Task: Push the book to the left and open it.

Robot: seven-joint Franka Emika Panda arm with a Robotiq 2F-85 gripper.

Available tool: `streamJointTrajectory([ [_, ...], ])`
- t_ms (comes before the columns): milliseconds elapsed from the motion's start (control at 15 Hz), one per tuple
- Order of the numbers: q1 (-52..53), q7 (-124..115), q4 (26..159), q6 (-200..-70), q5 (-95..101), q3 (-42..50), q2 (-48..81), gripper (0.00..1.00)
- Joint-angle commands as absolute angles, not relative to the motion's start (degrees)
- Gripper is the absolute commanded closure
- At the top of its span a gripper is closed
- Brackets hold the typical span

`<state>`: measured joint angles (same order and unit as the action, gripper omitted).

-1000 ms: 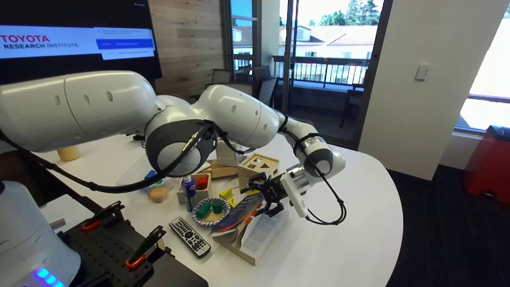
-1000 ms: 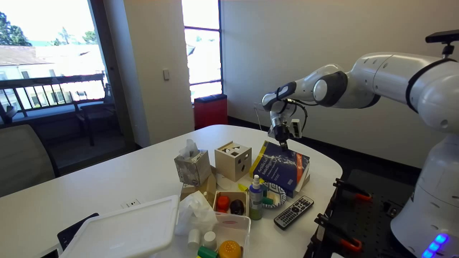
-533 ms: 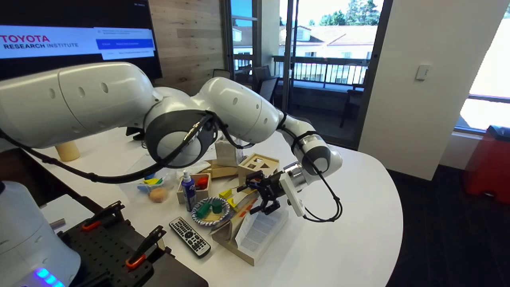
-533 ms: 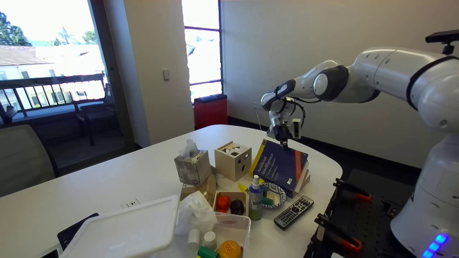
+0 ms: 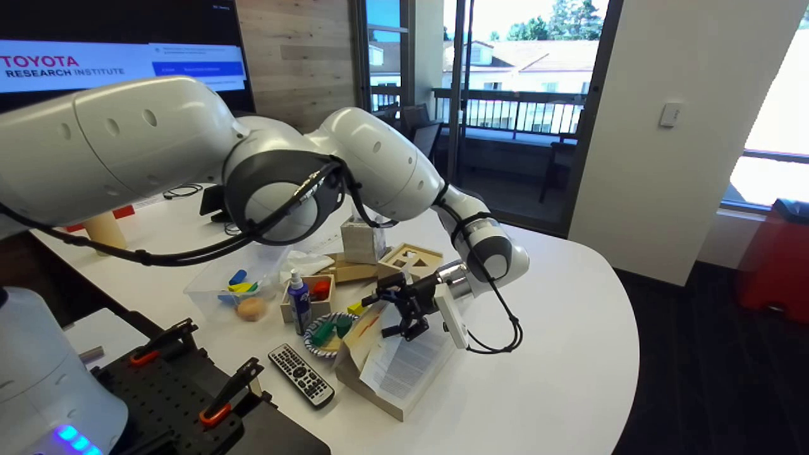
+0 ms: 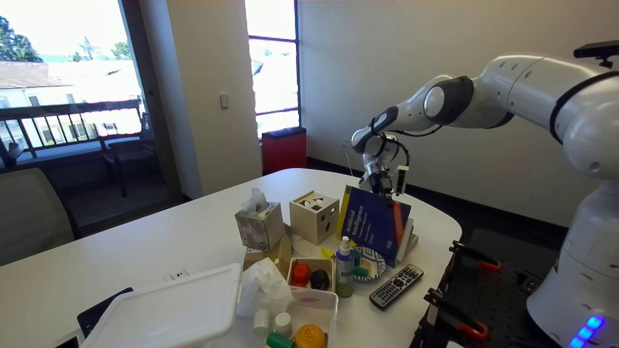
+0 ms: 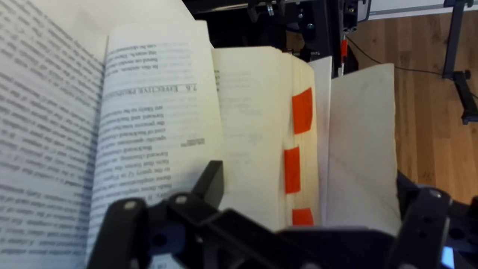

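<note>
The thick, dark blue textbook with a yellow cover band [image 5: 399, 371] lies open on the white tabletop [image 5: 537, 379], printed cream pages [image 7: 145, 112] showing, its front cover [image 6: 373, 222] and a bundle of leaves [image 7: 254, 130] propped at a slant. Since a second ago that cover has tipped up more steeply, and the black gripper [image 5: 376, 317] has shifted toward the round blue-and-white patterned bowl [image 5: 310, 343]. The gripper's fingers [image 7: 213, 183] stand wide apart, with leaves and cover in the gap. Red-orange tabs [image 7: 301, 111] line the page edges. The bowl, just beside the book, holds green blocks [image 5: 323, 333]. Near it, a small square wooden box [image 5: 322, 308] holds a red piece [image 6: 301, 273] and a dark rounded piece [image 6: 319, 280]. Farther out, a clear plastic bin [image 6: 321, 305] contains two white cylinders [image 6: 261, 323], a green cylinder [image 6: 279, 340] and an orange round piece [image 6: 310, 337].
</note>
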<state>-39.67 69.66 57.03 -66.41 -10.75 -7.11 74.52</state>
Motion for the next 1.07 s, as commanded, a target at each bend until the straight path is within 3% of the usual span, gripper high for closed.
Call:
streamJointTrajectory([
  [0,-39.86,73.10,69.33,-71.08,-10.83,-7.90,67.78,0.00],
  [1000,-33.27,78.09,88.32,-77.55,-13.44,-4.20,59.14,0.00],
])
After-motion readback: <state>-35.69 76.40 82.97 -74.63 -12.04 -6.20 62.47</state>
